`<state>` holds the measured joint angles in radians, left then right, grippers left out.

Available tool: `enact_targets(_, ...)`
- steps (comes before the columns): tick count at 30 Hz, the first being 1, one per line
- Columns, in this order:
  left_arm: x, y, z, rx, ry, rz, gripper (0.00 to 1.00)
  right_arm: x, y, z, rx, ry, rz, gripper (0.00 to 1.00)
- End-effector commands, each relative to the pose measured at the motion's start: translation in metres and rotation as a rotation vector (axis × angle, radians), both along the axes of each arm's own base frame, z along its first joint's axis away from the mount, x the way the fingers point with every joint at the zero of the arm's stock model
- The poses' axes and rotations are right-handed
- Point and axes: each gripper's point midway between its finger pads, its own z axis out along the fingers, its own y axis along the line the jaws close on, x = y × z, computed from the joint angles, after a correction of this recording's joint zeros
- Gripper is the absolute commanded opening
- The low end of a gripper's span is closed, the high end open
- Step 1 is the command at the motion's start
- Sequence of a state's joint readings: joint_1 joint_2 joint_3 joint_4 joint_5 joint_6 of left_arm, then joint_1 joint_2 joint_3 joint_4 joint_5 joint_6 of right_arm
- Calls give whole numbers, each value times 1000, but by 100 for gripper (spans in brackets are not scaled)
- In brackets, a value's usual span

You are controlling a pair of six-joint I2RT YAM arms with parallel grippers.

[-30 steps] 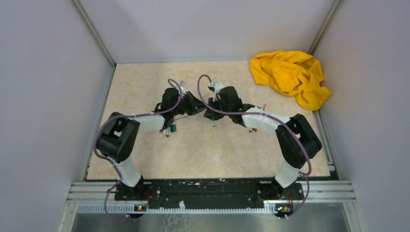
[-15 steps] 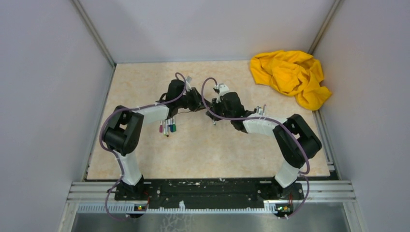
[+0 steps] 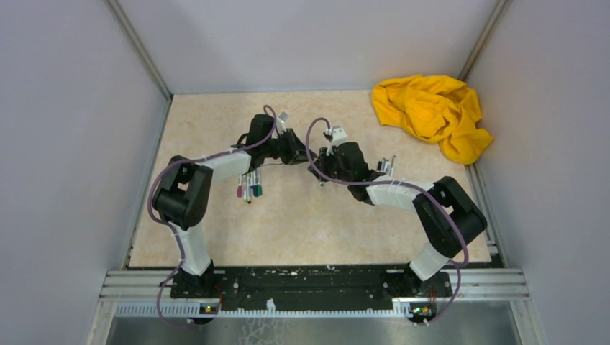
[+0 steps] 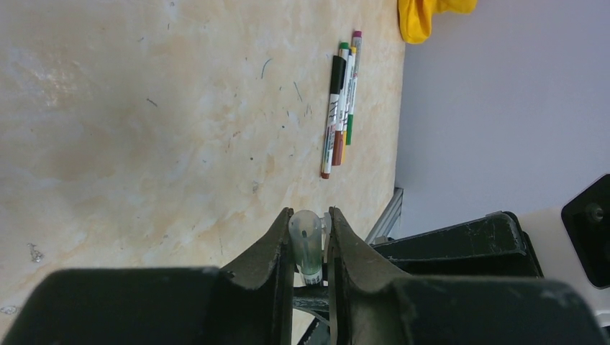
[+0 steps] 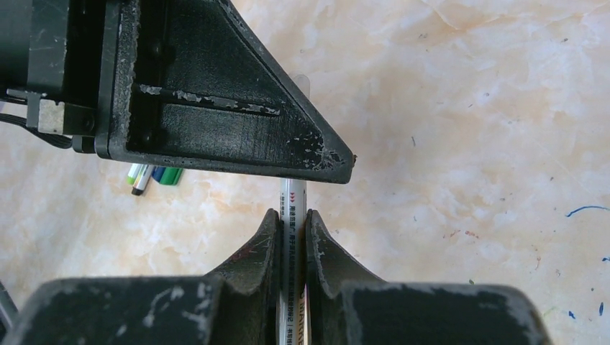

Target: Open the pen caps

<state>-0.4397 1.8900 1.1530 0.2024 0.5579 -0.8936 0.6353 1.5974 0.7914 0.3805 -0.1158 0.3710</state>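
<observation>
My left gripper (image 4: 310, 218) is shut on a translucent greenish pen cap (image 4: 307, 243), which stands between its fingers. My right gripper (image 5: 292, 215) is shut on the grey-white pen barrel (image 5: 292, 205). That barrel runs up under the left gripper's finger (image 5: 216, 108), which hides where barrel and cap meet. In the top view the left gripper (image 3: 297, 154) and the right gripper (image 3: 321, 170) face each other tip to tip over the middle of the table. Several capped pens (image 3: 249, 189) lie under the left forearm, with their caps towards the near side.
A second small bunch of pens (image 3: 387, 165), seen again as pens (image 4: 339, 115), lies by the right forearm. A crumpled yellow cloth (image 3: 431, 115) fills the back right corner. Grey walls close the table on three sides. The near edge carries a metal rail (image 3: 316, 284).
Both grippers have drifted slightly right while staying tip to tip. The left forearm has swung back, uncovering more of the pens under it. The right elbow has moved right.
</observation>
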Motion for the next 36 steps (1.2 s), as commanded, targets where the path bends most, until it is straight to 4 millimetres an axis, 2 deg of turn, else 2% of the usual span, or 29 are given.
enact_targets(1, 122, 143, -17, 203, -145, 549, 0, -67, -20, -48, -133, 213, 92, 0)
enact_targets(8, 133, 146, -13, 150, -125, 592, 0, -80, -15, -58, -145, 229, 108, 0)
enact_targets(20, 152, 156, -5, 139, -130, 640, 0, -97, -23, -69, -155, 251, 100, 0)
enact_targets(26, 161, 156, -4, 148, -135, 641, 0, -111, -24, -82, -174, 271, 110, 0)
enact_targets(30, 171, 159, 7, 214, -193, 630, 0, -119, -26, -89, -192, 286, 110, 0)
enact_targets(36, 181, 178, 20, 359, -289, 664, 0, -128, -32, -93, -233, 311, 100, 0)
